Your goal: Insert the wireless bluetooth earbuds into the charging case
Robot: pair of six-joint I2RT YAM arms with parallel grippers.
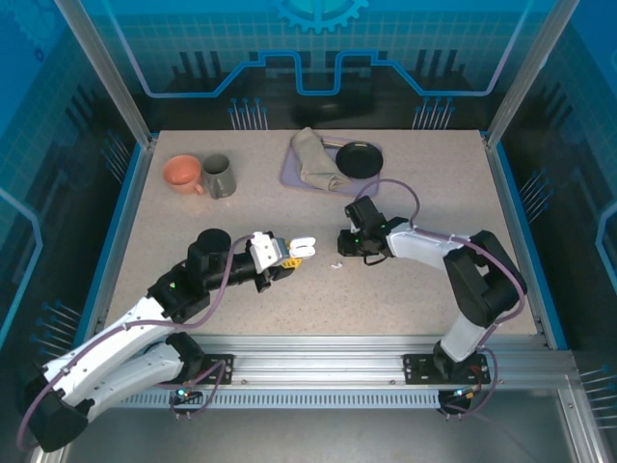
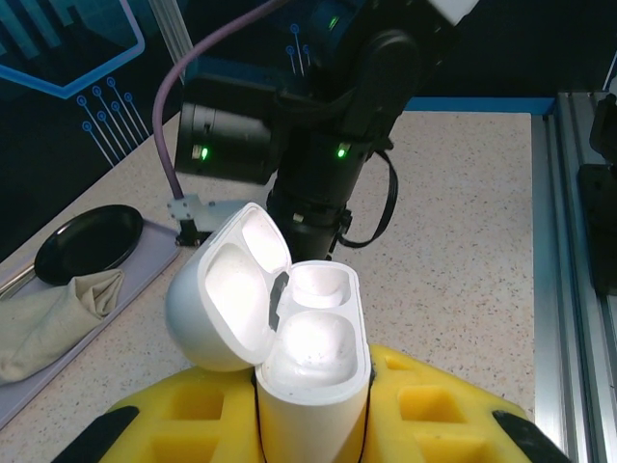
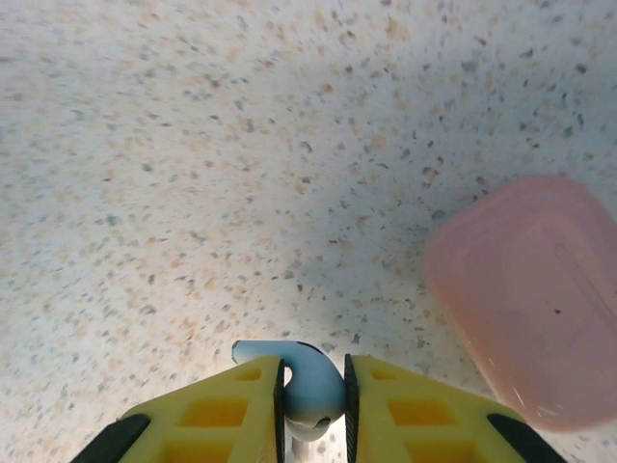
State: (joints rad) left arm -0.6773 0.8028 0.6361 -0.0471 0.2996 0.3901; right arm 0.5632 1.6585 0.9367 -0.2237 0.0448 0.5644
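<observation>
- Where the yellow fingers (image 3: 222,424) of the right jaws come together, a white earbud (image 3: 307,391) sits pinched between them, its rounded head between the tips and a short stub poking out to the left.
- The right jaws are closed on that earbud and point down at the speckled surface (image 3: 193,145). I cannot tell whether the earbud touches it.
- Just ahead and to the right of these jaws, a white case is held up above the surface, apart from the earbud.
- The left jaws are closed on that white case (image 2: 313,376), gripping its lower body between their own yellow fingers (image 2: 434,405). The case stands upright beyond the tips.
- Its lid (image 2: 227,299) is swung open to the left of the body, and two rounded wells in the body face up.
- Seen from above, the white case juts out ahead of the left jaws toward the right jaws, the two pairs near each other but apart.
- On the surface between them lies a tiny white piece (image 1: 337,265), too small to name.
- Beyond the right jaws, a tray (image 1: 289,177) carries a folded cloth (image 1: 316,159) and a black plate (image 1: 359,159).
- Well beyond the left jaws, an orange cup (image 1: 181,174) and a grey mug (image 1: 218,177) stand just beside each other.
</observation>
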